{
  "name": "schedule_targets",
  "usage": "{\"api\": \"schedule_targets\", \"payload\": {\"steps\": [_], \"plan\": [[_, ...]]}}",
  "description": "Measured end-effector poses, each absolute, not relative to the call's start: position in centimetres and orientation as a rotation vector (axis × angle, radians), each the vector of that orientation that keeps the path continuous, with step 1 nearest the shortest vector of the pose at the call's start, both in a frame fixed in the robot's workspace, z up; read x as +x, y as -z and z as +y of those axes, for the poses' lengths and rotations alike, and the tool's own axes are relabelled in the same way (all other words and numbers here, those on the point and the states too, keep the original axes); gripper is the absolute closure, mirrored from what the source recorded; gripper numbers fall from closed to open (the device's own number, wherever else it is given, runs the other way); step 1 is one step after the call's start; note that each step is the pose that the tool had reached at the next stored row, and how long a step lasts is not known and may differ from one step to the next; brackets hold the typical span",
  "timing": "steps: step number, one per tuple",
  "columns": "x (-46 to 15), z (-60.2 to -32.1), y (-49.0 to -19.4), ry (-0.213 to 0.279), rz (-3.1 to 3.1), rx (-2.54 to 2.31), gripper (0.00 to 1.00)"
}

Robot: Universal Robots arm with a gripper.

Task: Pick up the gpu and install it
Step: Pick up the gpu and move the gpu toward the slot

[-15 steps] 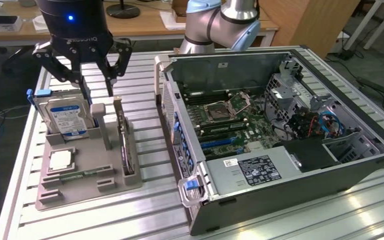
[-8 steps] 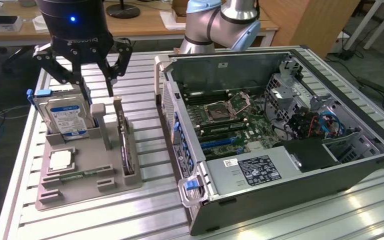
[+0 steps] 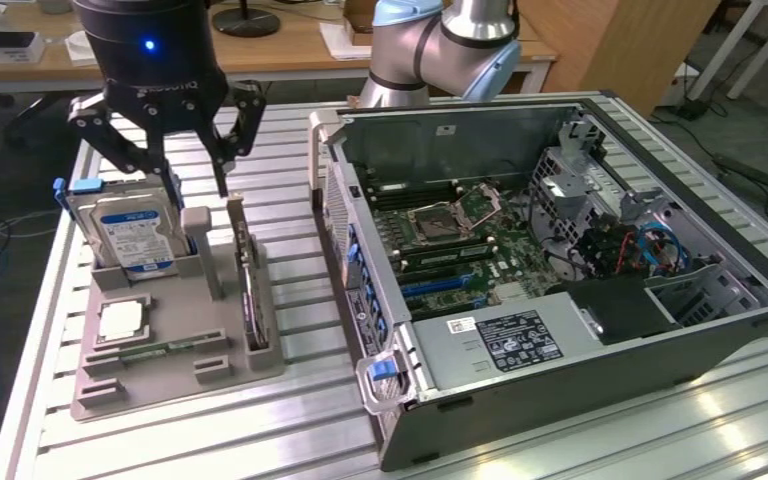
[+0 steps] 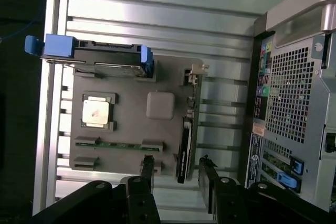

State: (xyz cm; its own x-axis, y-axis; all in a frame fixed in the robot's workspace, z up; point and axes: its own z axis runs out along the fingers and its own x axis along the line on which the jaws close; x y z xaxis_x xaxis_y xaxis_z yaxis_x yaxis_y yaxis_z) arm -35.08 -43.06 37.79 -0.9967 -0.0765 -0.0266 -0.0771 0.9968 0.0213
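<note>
The gpu point(image 3: 253, 292) is a thin dark card standing on edge in a slot at the right side of the grey holder point(image 3: 171, 385), its metal bracket end toward the back. In the wrist view the gpu point(image 4: 186, 142) shows edge-on, with the two black fingers on either side of its near end. My gripper point(image 3: 192, 160) hangs open above the card and holds nothing. The open computer case point(image 3: 558, 250) lies on the exterior view's right, with its motherboard and blue slots point(image 3: 440, 286) exposed.
In the holder point(image 4: 131, 127) also stand a silver hard drive with blue label point(image 3: 131, 230), a CPU chip point(image 3: 120, 320) and a green memory stick point(image 3: 157, 350). All of it rests on a slatted aluminium table point(image 3: 291, 430). The arm's base point(image 3: 438, 50) stands behind the case.
</note>
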Motion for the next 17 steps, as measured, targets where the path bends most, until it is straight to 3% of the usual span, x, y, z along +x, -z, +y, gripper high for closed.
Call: {"api": "schedule_targets", "payload": {"steps": [17], "plan": [[-34.59, -43.06, -36.96, -0.034, 3.113, -0.12, 0.53]]}}
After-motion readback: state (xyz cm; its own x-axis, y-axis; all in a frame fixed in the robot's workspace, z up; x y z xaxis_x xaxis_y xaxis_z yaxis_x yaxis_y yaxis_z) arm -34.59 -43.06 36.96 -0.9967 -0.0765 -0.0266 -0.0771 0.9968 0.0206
